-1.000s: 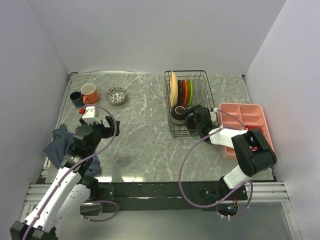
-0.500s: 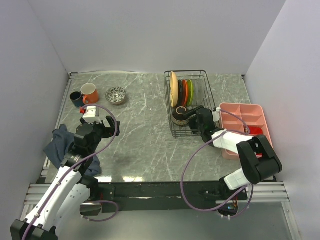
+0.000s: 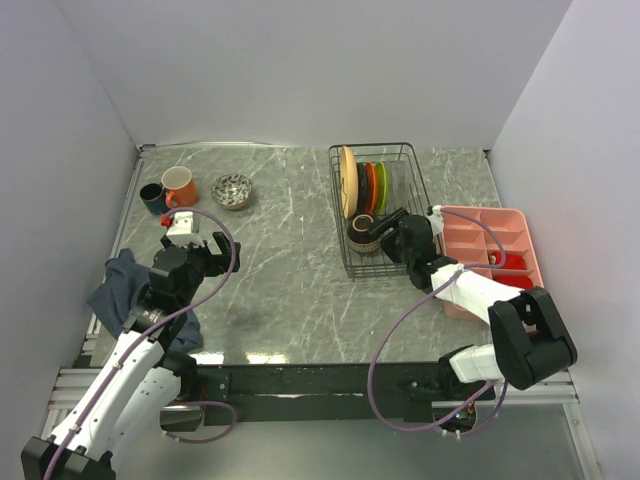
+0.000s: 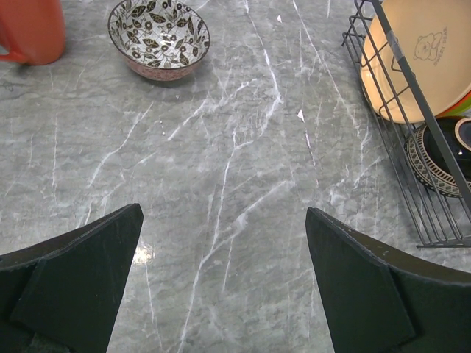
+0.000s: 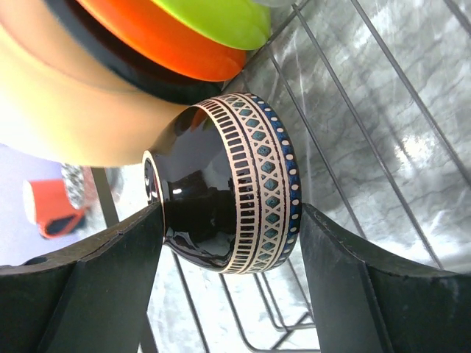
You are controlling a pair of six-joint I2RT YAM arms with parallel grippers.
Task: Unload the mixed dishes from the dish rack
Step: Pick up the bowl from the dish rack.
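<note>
Right hand (image 5: 232, 213) is inside the dish rack (image 3: 400, 195), at its near end. Fingers closed on the patterned bowl (image 5: 250, 184), one at its foot and one at its rim. I hold this bowl upside down, dark glaze with a banded border, above the rack's wire floor.

Behind it, standing on edge in the slots: tan plate (image 3: 346, 180), then a dark one, orange plate (image 3: 369, 185), green plate (image 3: 379, 185).

Left hand (image 4: 223, 213) hangs over bare marble tabletop (image 4: 221, 132), fingers wide apart, gripping nothing.

At the far left of the tabletop, well apart from the rack: orange mug (image 3: 180, 186) just beside the dark-blue cup (image 3: 152, 197), speckled bowl (image 3: 232, 190) near them, upright. Pink tray (image 3: 510, 225) lies right of the rack.
</note>
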